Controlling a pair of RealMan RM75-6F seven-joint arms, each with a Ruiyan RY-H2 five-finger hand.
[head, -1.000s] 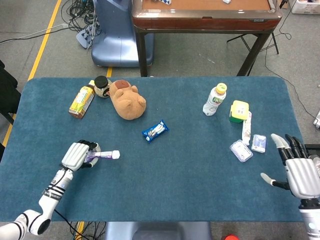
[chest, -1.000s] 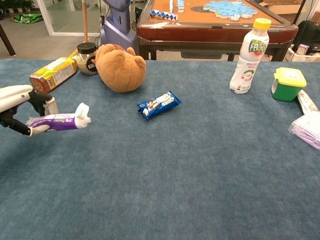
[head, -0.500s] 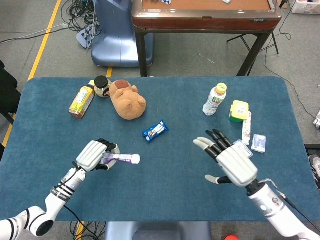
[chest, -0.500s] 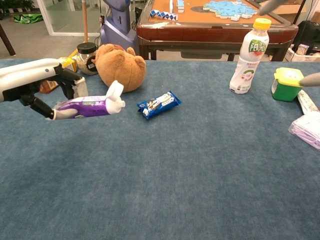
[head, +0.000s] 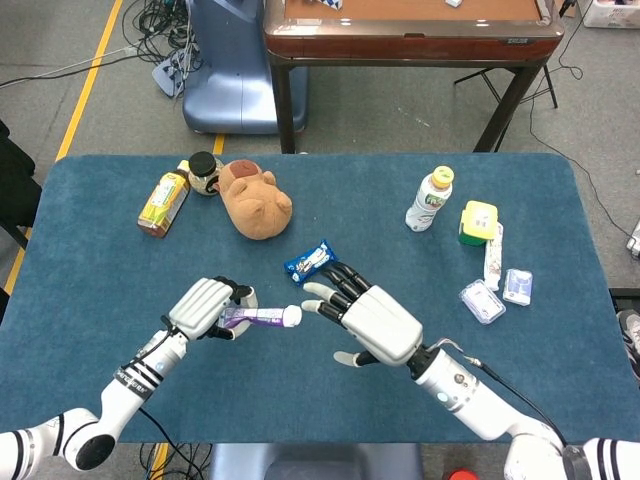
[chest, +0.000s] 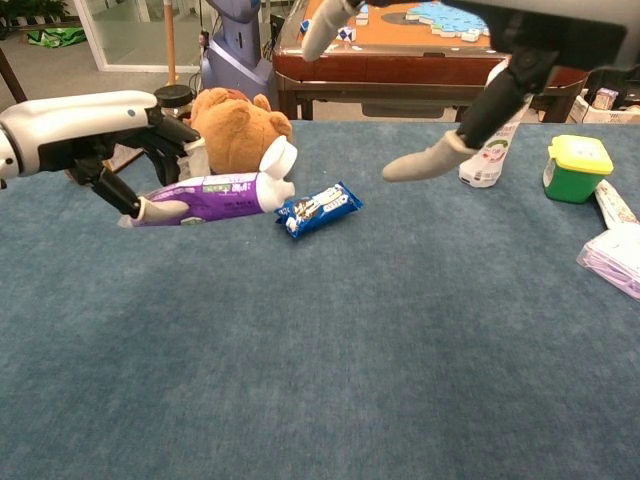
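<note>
Chest view's top edge crops the right hand.

L hand fingers curled shut in a grip, R hand fingers spread, close alongside.

Even, bright indoor light is falling from above in both views, leaving only soft, faint shadows under the objects on the dark blue felt-covered table. No glare is showing on the cloth. The head view is staying sharp throughout. In the chest view, the white-and-black right hand is looming large and slightly soft at the top edge.
</note>
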